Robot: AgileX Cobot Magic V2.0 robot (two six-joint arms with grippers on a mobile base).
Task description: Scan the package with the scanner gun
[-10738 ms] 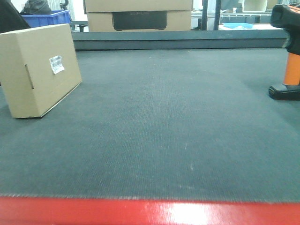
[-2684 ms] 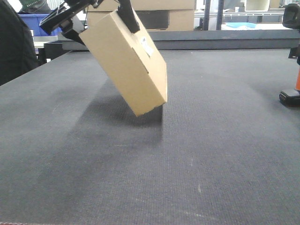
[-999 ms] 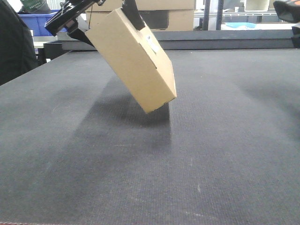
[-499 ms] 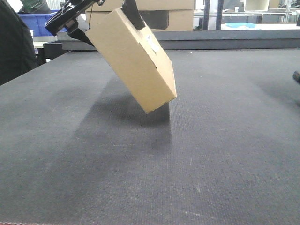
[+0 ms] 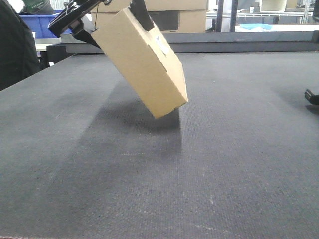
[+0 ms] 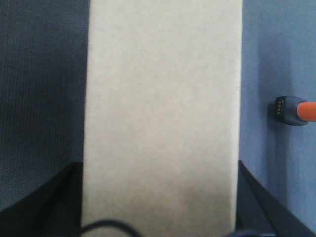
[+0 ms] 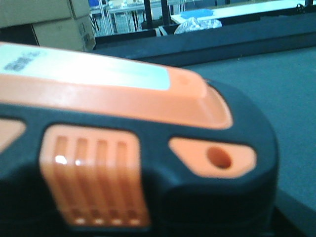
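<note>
A dark grey, carpet-like mat (image 5: pixel 209 169) is seen covering the work surface from the near edge to a raised lip at the back. Behind that lip a wider cardboard box with a dark panel (image 5: pixel 169 17) is stacked, and a blue crate (image 5: pixel 40 22) is visible at the far left.

The package (image 5: pixel 142 64) is held aloft over the left half of the mat by the left gripper (image 5: pixel 115 25). It is tilted steeply, with its upper end at the gripper and its lower corner pointed down toward the mat. A broad shadow (image 5: pixel 139 129) is cast beneath it. A small white barcode sticker (image 5: pixel 160 44) is carried on the side turned upward and to the right. The gripper's black fingers (image 5: pixel 75 20) are closed against opposite faces of the box. In the left wrist view they are seen as dark wedges (image 6: pixel 49 197) on either side of the tan surface (image 6: pixel 163 113), which fills the middle of that view.

The scanner gun (image 7: pixel 123 148) fills the right wrist view at very close range, its orange and black casing blurred. Its black foot and orange stem (image 6: pixel 291 109) are also seen to the right of the package from the left wrist. Only a dark sliver (image 5: pixel 312 96) is caught at the right edge of the front view. The right gripper is barely shown, but its fingers are closed.
</note>
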